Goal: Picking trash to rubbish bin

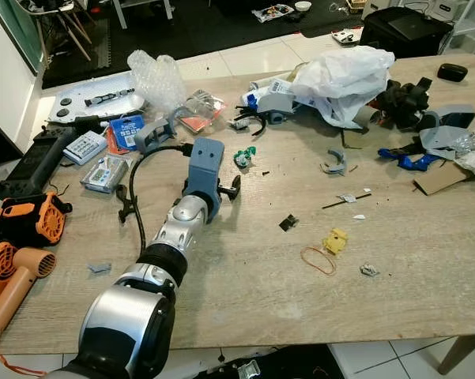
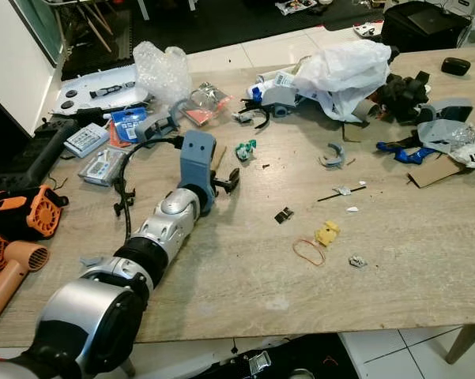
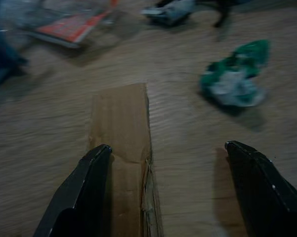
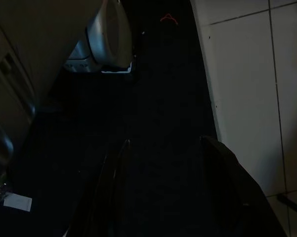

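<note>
Left wrist view shows the left gripper (image 3: 165,190) spread wide and empty over a cardboard strip (image 3: 121,148) on the table (image 1: 395,260); the blurred green wrapper (image 3: 235,74) lies beyond. Right gripper (image 4: 168,182) hangs in darkness, fingers apart.

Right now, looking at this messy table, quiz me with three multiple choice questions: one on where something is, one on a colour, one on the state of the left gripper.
1. Where is the cardboard strip?
A. under the left gripper
B. on the floor
C. on the white plastic bag

2. What colour is the crumpled wrapper?
A. red
B. green and white
C. black

3. How are the left gripper's fingers?
A. shut on the strip
B. shut empty
C. open

Key: 1 A, it lies on the wooden table between the fingers; 2 B, wrist view; 3 C, fingers spread apart.
</note>
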